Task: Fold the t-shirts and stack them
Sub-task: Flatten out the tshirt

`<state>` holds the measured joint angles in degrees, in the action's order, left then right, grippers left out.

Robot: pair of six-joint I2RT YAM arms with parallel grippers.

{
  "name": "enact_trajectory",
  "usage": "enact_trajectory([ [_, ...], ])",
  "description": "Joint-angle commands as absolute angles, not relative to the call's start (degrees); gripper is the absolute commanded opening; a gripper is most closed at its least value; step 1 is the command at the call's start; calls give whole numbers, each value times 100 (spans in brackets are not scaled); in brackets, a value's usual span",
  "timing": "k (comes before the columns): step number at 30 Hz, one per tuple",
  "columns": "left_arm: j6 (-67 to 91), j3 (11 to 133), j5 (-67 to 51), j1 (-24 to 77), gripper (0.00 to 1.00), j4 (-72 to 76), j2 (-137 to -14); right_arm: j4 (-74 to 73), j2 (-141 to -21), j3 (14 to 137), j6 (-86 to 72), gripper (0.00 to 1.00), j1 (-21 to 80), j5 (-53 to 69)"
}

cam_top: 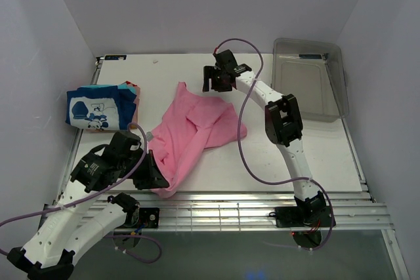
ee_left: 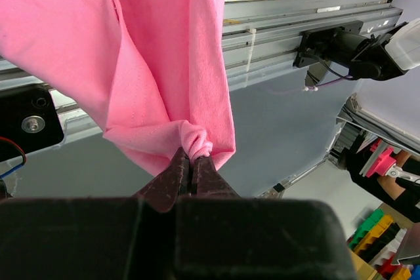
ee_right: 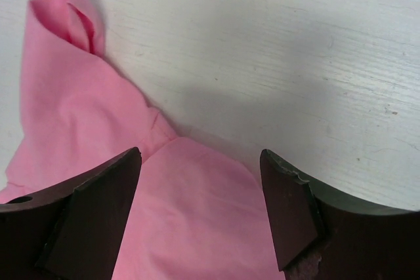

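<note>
A plain pink t-shirt (cam_top: 191,132) lies crumpled across the middle of the white table. My left gripper (cam_top: 159,180) is shut on a bunched corner of the pink t-shirt (ee_left: 195,143) at the table's near edge, the cloth hanging up from the fingertips. My right gripper (cam_top: 216,84) stands open just above the far end of the pink t-shirt (ee_right: 197,221), nothing between its fingers (ee_right: 289,208). A folded stack of t-shirts (cam_top: 102,106), blue with a white cartoon print on top, rests at the left.
A clear plastic bin (cam_top: 310,80) stands at the back right. A slatted metal rail (cam_top: 249,204) runs along the near edge of the table. White walls close in on both sides and behind.
</note>
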<state>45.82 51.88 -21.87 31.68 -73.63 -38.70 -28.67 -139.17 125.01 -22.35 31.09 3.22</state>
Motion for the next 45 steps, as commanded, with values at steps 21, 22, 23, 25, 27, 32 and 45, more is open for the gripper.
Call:
enact_trajectory([
  [21, 4843, 5502, -1706, 3190, 0, -7506, -3902, -3401, -13290, 11514, -1617, 8, 3102, -825],
  [22, 4843, 5493, -1609, 3190, 0, -7506, -3946, -3523, -13211, 11540, -1600, 8, 3094, -991],
  [23, 4834, 5502, -1365, 3190, 0, -7488, -3998, -3585, -13019, 11557, -1574, 8, 3094, -1071],
  [25, 4773, 5589, -1048, 3190, 0, -7392, -4226, -3726, -12807, 11654, -1503, 8, 3094, -1343],
  [27, 4703, 5738, -529, 3190, 0, -7287, -4490, -4016, -12455, 11724, -1442, 8, 3094, -1555],
  [32, 4282, 6677, 561, 3190, 0, -6847, -5770, -4639, -11525, 11795, -1336, 8, 3076, -2363],
  [45, 4052, 9886, 3198, 3190, 0, -7093, -7022, -5168, -8967, 12180, -1231, 8, 3041, -2690],
])
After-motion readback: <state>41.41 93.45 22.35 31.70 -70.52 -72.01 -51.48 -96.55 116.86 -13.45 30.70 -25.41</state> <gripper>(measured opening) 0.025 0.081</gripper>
